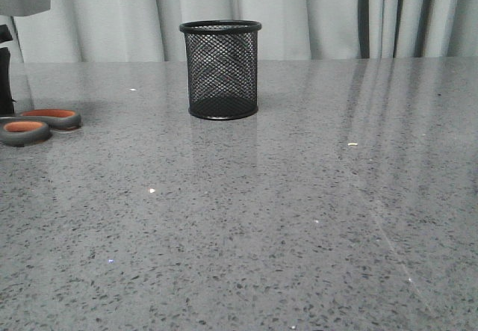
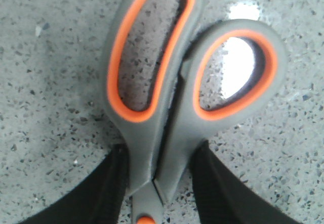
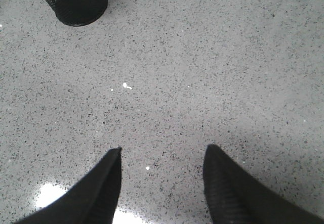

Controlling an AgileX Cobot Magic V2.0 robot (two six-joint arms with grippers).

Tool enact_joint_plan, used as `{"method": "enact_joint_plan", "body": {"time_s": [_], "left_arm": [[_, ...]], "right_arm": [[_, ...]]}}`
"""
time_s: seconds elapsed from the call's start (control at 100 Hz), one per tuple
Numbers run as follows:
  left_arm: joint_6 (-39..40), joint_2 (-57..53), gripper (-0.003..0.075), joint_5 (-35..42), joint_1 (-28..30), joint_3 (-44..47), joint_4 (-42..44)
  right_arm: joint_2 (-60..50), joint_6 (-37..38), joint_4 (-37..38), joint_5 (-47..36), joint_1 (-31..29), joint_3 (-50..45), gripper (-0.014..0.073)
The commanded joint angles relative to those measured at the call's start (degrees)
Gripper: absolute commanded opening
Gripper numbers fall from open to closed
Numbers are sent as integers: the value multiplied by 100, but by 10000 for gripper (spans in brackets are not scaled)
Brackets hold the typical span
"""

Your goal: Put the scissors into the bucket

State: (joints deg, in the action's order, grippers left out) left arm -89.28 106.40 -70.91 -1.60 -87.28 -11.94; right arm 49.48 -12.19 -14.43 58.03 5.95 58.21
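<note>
The scissors (image 1: 37, 124) lie flat on the table at the far left, with only their grey, orange-lined handles in the front view. In the left wrist view the scissors (image 2: 167, 133) sit between the fingers of my left gripper (image 2: 161, 145). The fingers are closing on either side of the handle necks just above the orange pivot dot (image 2: 147, 220), and the blades are hidden. The black mesh bucket (image 1: 221, 69) stands upright at the back centre, well right of the scissors. My right gripper (image 3: 164, 148) is open and empty over bare table, with the bucket (image 3: 76, 1) some way from it.
The grey speckled table (image 1: 284, 211) stretches wide in front of and right of the bucket. A pale curtain (image 1: 314, 13) hangs behind the table. Part of my left arm (image 1: 6, 77) shows at the left edge above the scissors.
</note>
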Motion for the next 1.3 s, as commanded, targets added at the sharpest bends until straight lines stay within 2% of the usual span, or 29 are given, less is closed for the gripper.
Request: {"method": "enact_joint_plan", "body": {"time_s": [0.0,0.22,0.43,0.91,1.11,1.29], "left_arm": [[-14,-197,260,-193,-8,-124,-179],[-14,-197,256,-215,-8,-124,-179],[-14,-197,135,-215,-8,-124,-189],[-14,-233,132,-215,-8,-124,-319],[-14,-233,50,-215,-8,-124,-319],[-14,-233,43,-215,-8,-124,-319]], "right_arm": [[9,-41,-24,-271,11,189,332],[9,-41,-24,-271,11,189,332],[9,-41,-24,-271,11,189,332],[9,-41,-24,-271,11,189,332],[9,-41,-24,-271,11,189,332],[9,-41,-24,-271,11,189,332]]}}
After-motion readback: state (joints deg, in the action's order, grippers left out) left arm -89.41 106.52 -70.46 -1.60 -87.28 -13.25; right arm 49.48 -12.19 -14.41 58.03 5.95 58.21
